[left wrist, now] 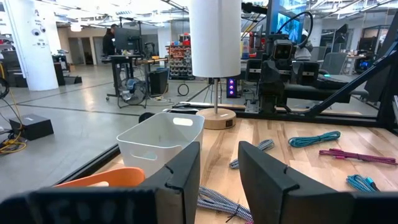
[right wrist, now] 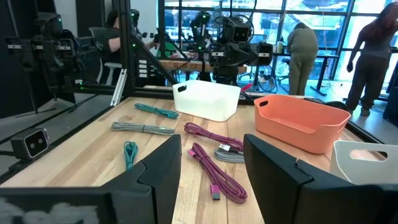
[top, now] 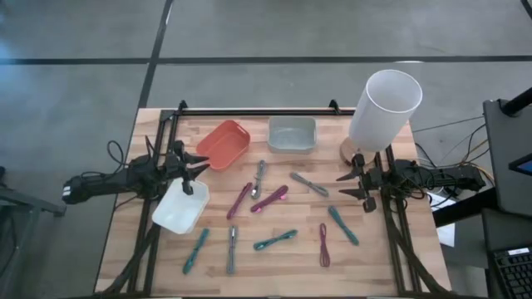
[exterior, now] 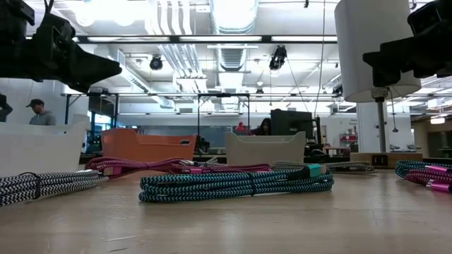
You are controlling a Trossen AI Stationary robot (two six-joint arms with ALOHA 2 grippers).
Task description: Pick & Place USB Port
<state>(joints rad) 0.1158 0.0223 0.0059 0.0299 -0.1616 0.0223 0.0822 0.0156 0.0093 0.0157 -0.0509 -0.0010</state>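
Several bundled USB cables lie flat on the wooden table: teal ones point(top: 275, 241) point(exterior: 236, 185), magenta ones point(top: 270, 199) point(right wrist: 214, 177) and grey braided ones point(top: 309, 183) point(left wrist: 221, 204). My left gripper point(top: 202, 166) point(left wrist: 219, 165) hovers open at the table's left side, level, beside the white bin point(top: 181, 206), with nothing between its fingers. Over at the right side, by the lamp's base, my right gripper point(top: 342, 185) point(right wrist: 211, 155) is also open, level and empty. Both stand clear above the tabletop and point toward the middle.
An orange bin point(top: 224, 143) and a grey bin point(top: 292, 134) stand at the far middle of the table. A tall white lamp point(top: 384, 108) stands at the far right. Black frame rails point(top: 249, 111) run along the far and side edges. People show in the room beyond.
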